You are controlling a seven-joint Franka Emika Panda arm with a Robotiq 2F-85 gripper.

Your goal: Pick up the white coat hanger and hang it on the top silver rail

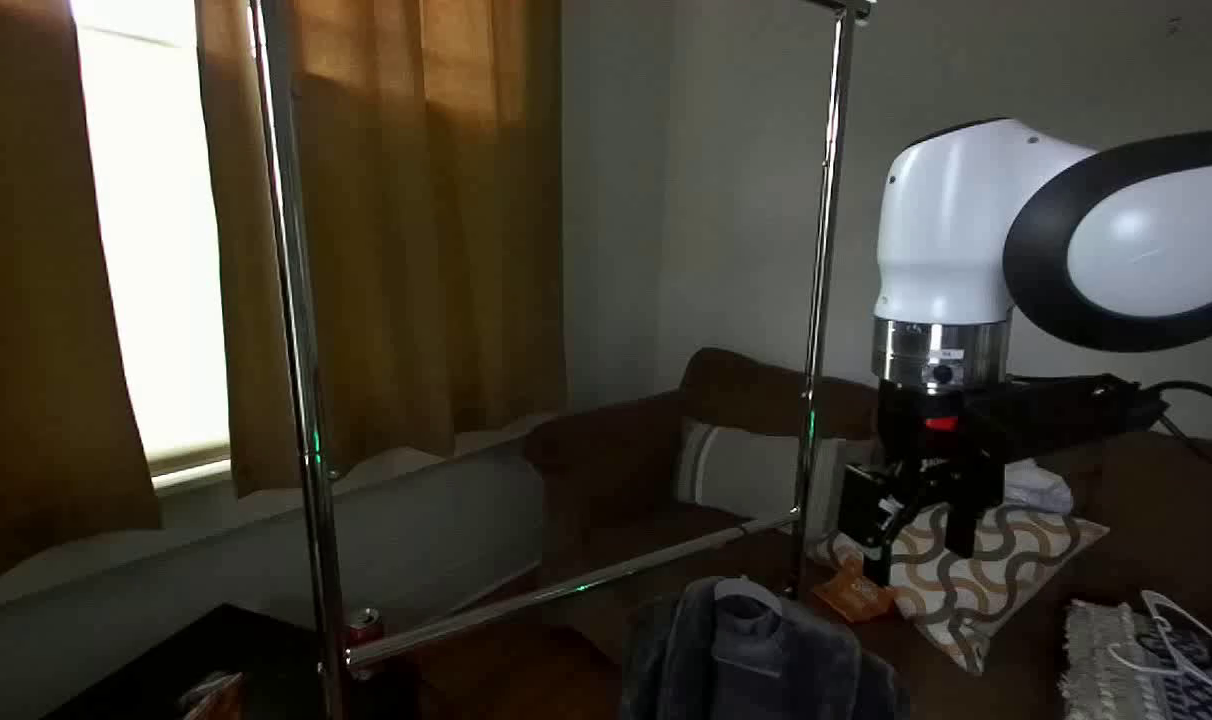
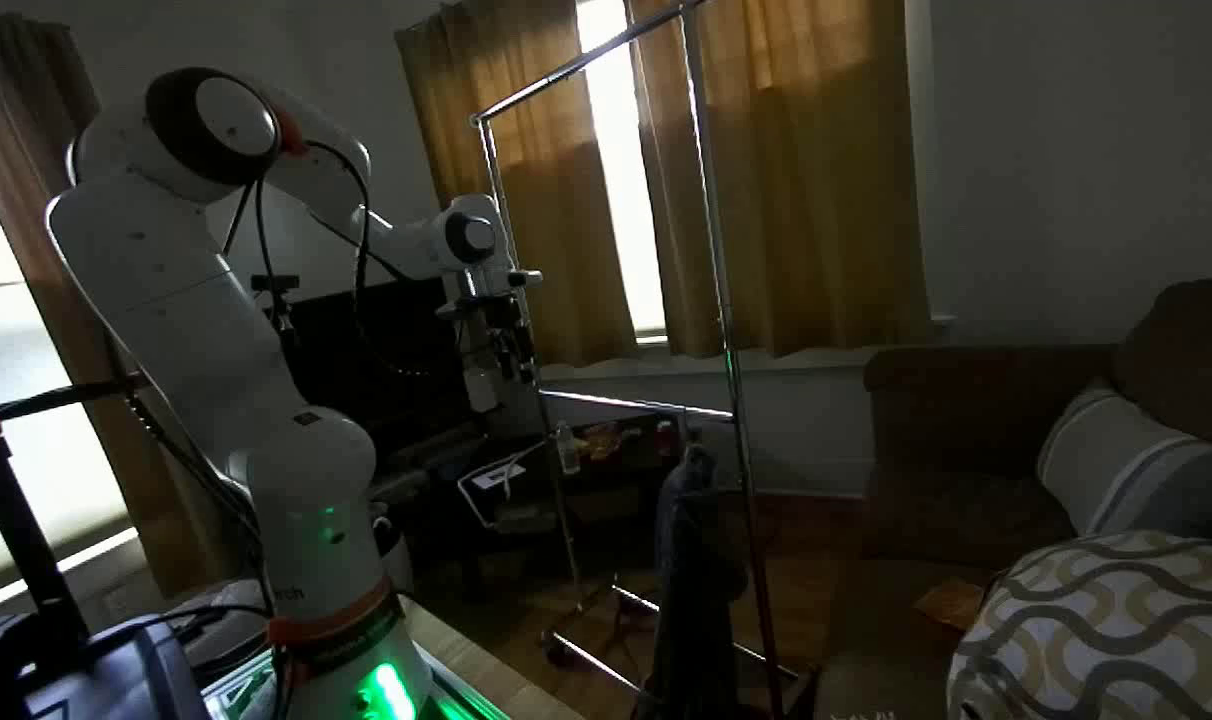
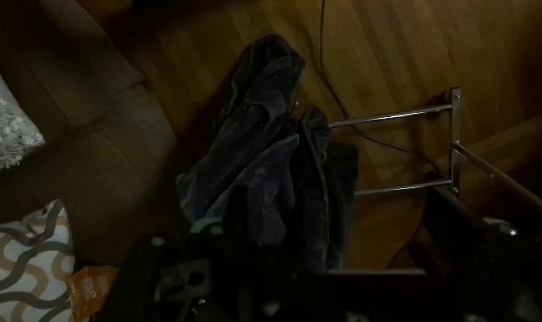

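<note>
White coat hanger (image 1: 1179, 660) rests on a fringed textile (image 1: 1088, 640), apart from the rack (image 1: 576, 588), presumably laid there for easy pickup; spread with nothing between, the pincer (image 1: 921, 562) hangs beside the rack, perhaps high to clear the coat (image 3: 262, 156).

The top rail (image 2: 564, 72) and poles (image 1: 298, 300) are glossy metal with bright highlights; the arm (image 1: 941, 230) has a smooth, glossy shell. The coat (image 3: 257, 170) looks like plush cloth, the sofa (image 3: 105, 156) matt fabric, the throw (image 3: 5, 134) rough and tufted, the curtains (image 1: 436, 280) matt cloth. The floor (image 3: 387, 58) is wood boards, dully shiny.
</note>
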